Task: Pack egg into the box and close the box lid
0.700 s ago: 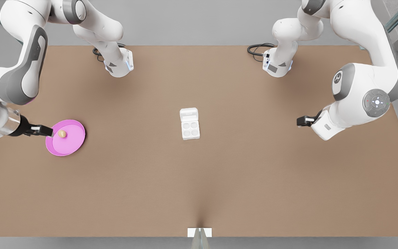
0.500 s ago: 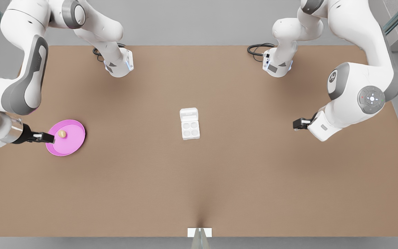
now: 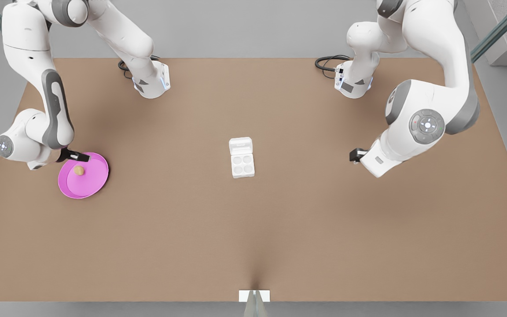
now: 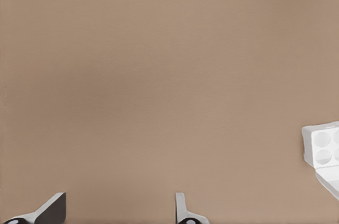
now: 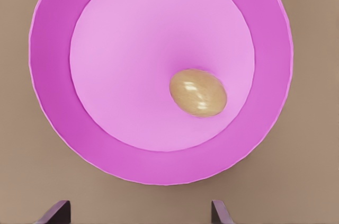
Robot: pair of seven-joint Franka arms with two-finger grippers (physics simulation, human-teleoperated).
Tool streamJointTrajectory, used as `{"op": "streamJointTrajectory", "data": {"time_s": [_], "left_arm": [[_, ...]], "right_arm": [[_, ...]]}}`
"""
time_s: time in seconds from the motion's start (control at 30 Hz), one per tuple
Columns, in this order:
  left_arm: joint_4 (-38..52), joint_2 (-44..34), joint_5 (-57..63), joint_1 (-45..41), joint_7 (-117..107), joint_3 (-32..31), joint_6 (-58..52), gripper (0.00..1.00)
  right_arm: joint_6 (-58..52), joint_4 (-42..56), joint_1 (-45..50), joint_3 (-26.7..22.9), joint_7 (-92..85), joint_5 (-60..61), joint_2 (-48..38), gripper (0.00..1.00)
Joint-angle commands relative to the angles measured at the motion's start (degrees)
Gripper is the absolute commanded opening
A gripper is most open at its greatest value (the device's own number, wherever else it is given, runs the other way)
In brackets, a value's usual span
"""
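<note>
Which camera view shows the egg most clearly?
The right wrist view: the egg appears large and unobstructed on the pink plate, directly below the camera. In the front view, the egg is just a tiny tan ball on the plate, next to the right gripper.

Glossy tan egg [image 5: 198,92] on a smooth pink plate [image 5: 63,128] — matt brown table [image 3: 253,229], matt white box [image 3: 242,164].

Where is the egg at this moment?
The egg lies on the pink plate at the front view's left, just below the right gripper and far from the box.
</note>
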Motion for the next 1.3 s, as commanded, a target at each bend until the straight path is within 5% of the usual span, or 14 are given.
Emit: {"op": "streamJointTrajectory", "data": {"time_s": [0.0, 0.1, 0.13, 0.17, 0.27, 0.3, 0.33, 0.6, 0.73, 1.27], "left_arm": [[0.11, 0.09, 2.88, -0.27, -2.8, -0.43, 0.4, 1.0], [0.11, 0.53, 3.06, 0.34, -1.48, -0.88, 0.58, 1.0], [0.02, 0.62, 3.06, 0.34, -1.57, -0.79, 0.58, 1.0], [-0.15, 0.62, 3.06, 0.43, -1.57, -0.88, 0.49, 1.0], [-0.15, 0.53, 3.15, 0.52, -1.65, -0.7, 0.4, 1.0], [-0.15, 0.61, 3.15, 0.52, -1.65, -0.79, 0.49, 1.0], [-0.15, 0.62, 3.15, 0.52, -1.65, -0.79, 0.4, 1.0], [-0.42, 0.7, 3.24, 0.52, -1.65, -0.79, 0.4, 1.0], [0.02, 1.32, 5.69, 0.25, -1.48, -0.79, 0.49, 1.0], [-0.33, 2.11, 5.7, -0.01, -1.57, -0.79, 1.02, 1.0]], "right_arm": [[17.97, 0.53, -0.91, 0.2, -2.99, -0.49, 1.72, 1.0], [17.88, 1.93, -7.94, 2.56, -6.77, -12.87, 3.65, 1.0], [18.5, 1.93, -15.67, 10.74, -7.12, -16.13, 4.62, 1.0], [17.8, 1.49, -16.38, 13.11, -6.42, -16.31, 4.18, 1.0], [19.29, 0.53, -17.17, 15.13, -5.8, -16.92, 5.06, 1.0], [19.2, 0.18, -25.59, 25.14, -3.52, -17.62, 6.54, 1.0], [19.29, 0.09, -26.49, 25.86, -3.43, -20.79, 7.69, 1.0], [21.49, -3.69, -25.35, 28.41, 0.35, -15.78, 6.02, 1.0], [12.26, 0.18, -27.63, 27.35, 0.53, -23.16, 6.9, 1.0], [19.03, -5.19, -31.59, 27.53, 0.62, -26.24, 7.69, 1.0]]}}
